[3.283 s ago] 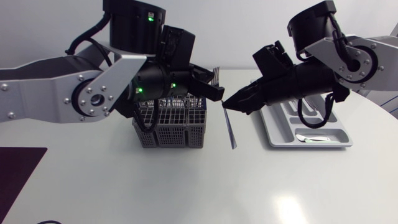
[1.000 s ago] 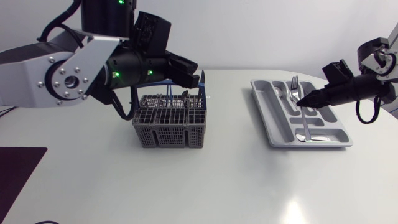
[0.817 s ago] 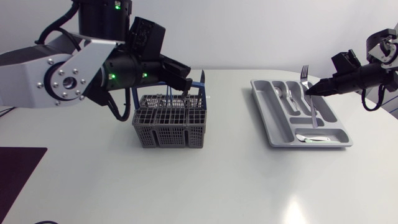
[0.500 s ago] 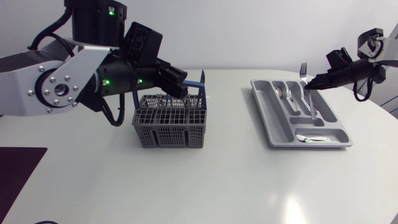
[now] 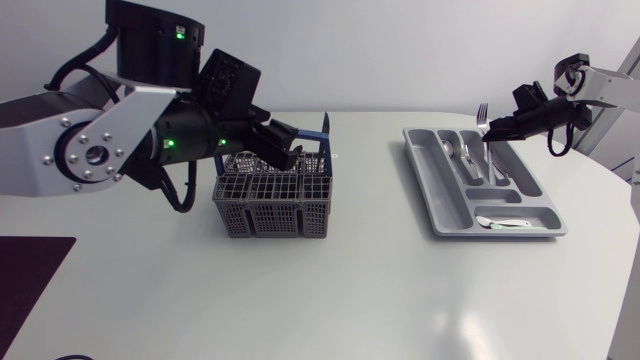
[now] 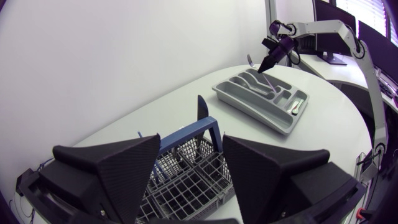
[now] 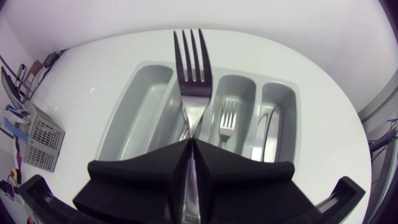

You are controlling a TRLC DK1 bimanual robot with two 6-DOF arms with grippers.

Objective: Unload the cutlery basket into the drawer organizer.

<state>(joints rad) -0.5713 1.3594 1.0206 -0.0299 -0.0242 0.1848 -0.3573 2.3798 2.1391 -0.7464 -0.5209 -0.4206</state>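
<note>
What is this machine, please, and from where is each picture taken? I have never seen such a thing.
It is a robot with two arms at a white table. One picture looks down from above; the other two come from a camera on each wrist. On the table stand a grey cutlery basket and a drawer organizer with a second fork lying in it. The right gripper holds a fork over the organizer. The left gripper is open above the basket.

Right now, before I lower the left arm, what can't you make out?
- Head view: what is in the cutlery basket; the left gripper covers its rear cells.
- Left wrist view: most of the basket, behind that gripper's fingers.
- Right wrist view: the fork handle, inside the right gripper; the drawer organizer near end, under it.
</note>
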